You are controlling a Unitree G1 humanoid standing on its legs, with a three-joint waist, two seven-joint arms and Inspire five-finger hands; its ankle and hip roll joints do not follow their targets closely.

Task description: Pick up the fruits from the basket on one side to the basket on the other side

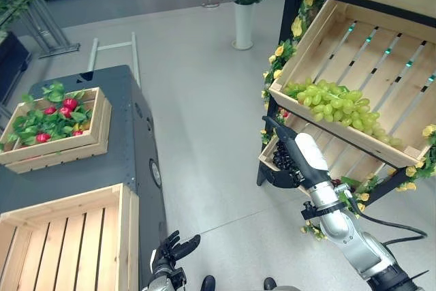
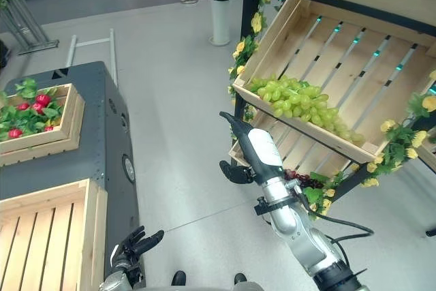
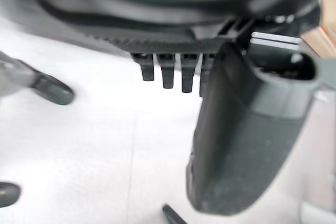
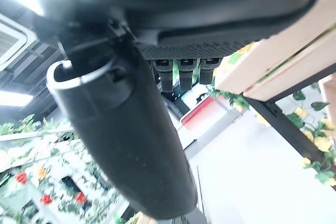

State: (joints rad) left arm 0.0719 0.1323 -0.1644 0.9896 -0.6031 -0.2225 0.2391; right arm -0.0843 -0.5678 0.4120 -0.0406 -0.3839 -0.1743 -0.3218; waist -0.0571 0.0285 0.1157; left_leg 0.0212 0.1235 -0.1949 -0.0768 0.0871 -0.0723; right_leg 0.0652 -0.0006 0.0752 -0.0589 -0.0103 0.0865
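Note:
A shelf on the right holds two tilted wooden crates. The upper crate [image 1: 381, 52] has a bunch of green grapes [image 1: 337, 103] along its front wall. Dark grapes [image 1: 283, 158] lie in the lower crate [image 1: 340, 158]. My right hand [image 1: 300, 155] is raised in front of the lower crate, next to the dark grapes, with fingers straight, thumb spread and nothing held. On the left, an empty wooden crate [image 1: 68, 236] stands on a dark cart [image 1: 129, 141]. My left hand [image 1: 170, 250] hangs low beside the cart, open and empty above the floor.
Further back on the cart, a smaller crate [image 1: 102, 117] holds red fruit [image 1: 68, 105] among green leaves. Yellow flowers [image 1: 276, 56] trim the black shelf frame. A potted plant in a white vase [image 1: 243, 22] stands behind. Bare grey floor separates cart and shelf.

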